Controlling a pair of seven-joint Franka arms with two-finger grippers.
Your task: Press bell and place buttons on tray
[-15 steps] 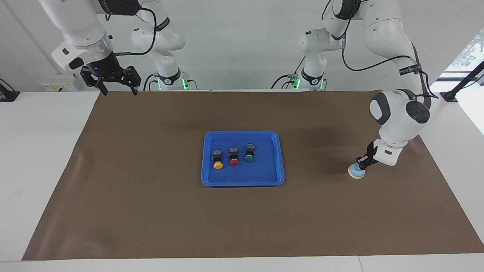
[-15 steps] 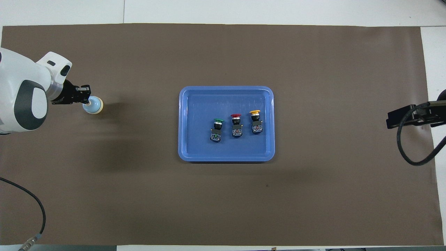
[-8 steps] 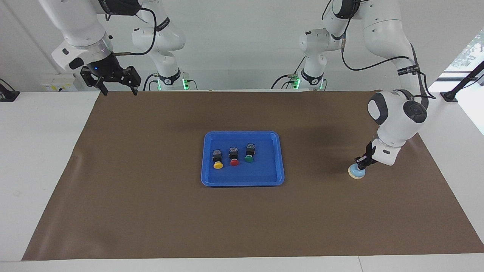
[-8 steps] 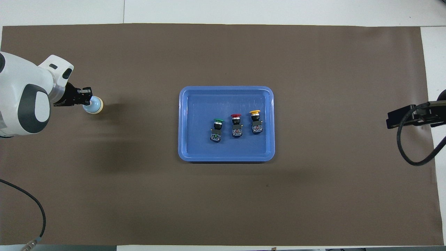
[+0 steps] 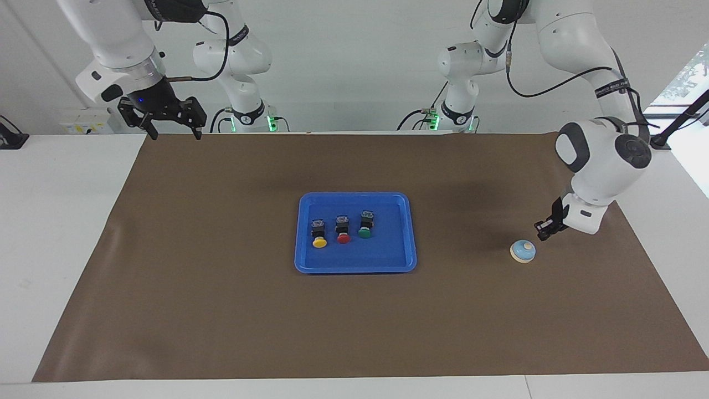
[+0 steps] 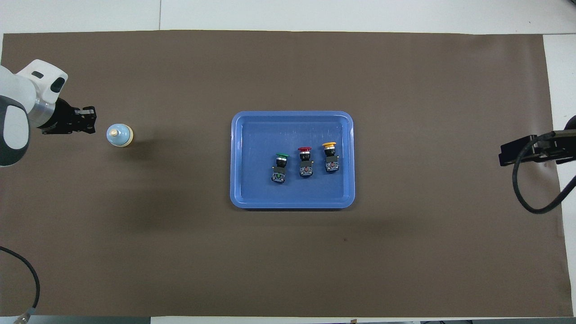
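All three buttons—green (image 5: 364,233), red (image 5: 343,238), yellow (image 5: 319,242)—lie in the blue tray (image 5: 409,233). The bell (image 5: 522,251) sits toward the left arm's end, left gripper (image 5: 545,231) raised beside it, jaws shut. The right gripper (image 5: 173,132) waits, released—little seems left.

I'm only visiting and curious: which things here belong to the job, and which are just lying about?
Job:
- bell
- green button, red button, yellow button
- tray
- left gripper

Just there:
- brown mat
- right gripper, waiting

White table (image 5: 61,233) under a brown mat (image 5: 221,310), with blue tray (image 5: 409,233) and bell (image 5: 523,251) on top
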